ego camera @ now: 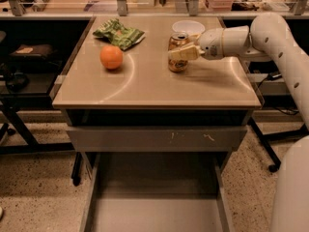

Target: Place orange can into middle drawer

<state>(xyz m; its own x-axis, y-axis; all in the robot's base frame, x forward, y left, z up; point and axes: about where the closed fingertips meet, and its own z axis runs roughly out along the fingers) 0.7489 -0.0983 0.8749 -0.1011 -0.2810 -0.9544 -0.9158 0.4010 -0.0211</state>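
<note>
The orange can (176, 62) stands upright on the tan tabletop (145, 88), right of centre near the back. My gripper (182, 53) reaches in from the right on the white arm (251, 35) and is at the can, level with its upper half, with a pale part across the can's front. The middle drawer (154, 216) is pulled out below the table's front, a grey tray with low side walls and a bare floor, well below and in front of the can.
A round orange fruit (111, 57) and a green snack bag (118, 33) lie on the left of the tabletop. A white bowl (189, 27) sits just behind the can. A shut grey drawer front (154, 138) with pale scratches is above the open drawer.
</note>
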